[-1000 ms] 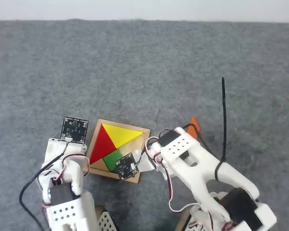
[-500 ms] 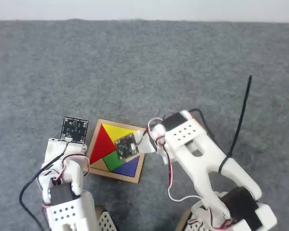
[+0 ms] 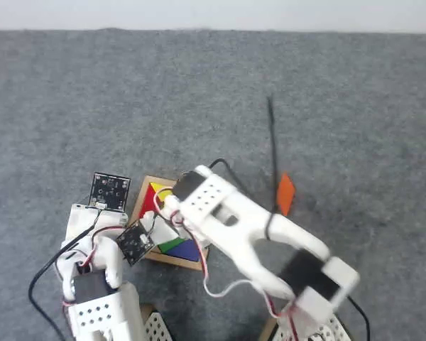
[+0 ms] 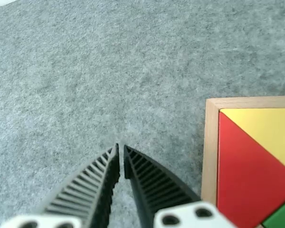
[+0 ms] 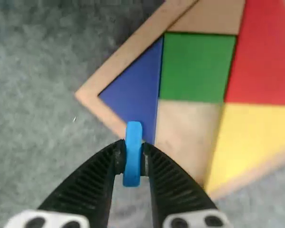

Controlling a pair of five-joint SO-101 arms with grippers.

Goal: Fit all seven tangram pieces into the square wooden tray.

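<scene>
The square wooden tray (image 5: 115, 58) holds a dark blue triangle (image 5: 135, 90), a green square (image 5: 196, 66), a red triangle (image 5: 263, 52) and a yellow triangle (image 5: 247, 137). Two bare wood gaps remain between them. My right gripper (image 5: 132, 145) hangs over the tray's corner, shut on a light blue piece (image 5: 132, 159) held on edge. From above, the right arm (image 3: 220, 213) covers most of the tray (image 3: 150, 182). An orange piece (image 3: 285, 193) lies on the carpet to the tray's right. My left gripper (image 4: 121, 147) is shut on nothing, beside the tray's edge (image 4: 210, 142).
Grey carpet surrounds the tray on every side. The left arm (image 3: 92, 241) stands close to the tray's left side. A black cable (image 3: 272, 145) sticks up near the orange piece.
The right arm has swung left from the tray's right side across the tray, uncovering the orange piece. The left arm has stayed still.
</scene>
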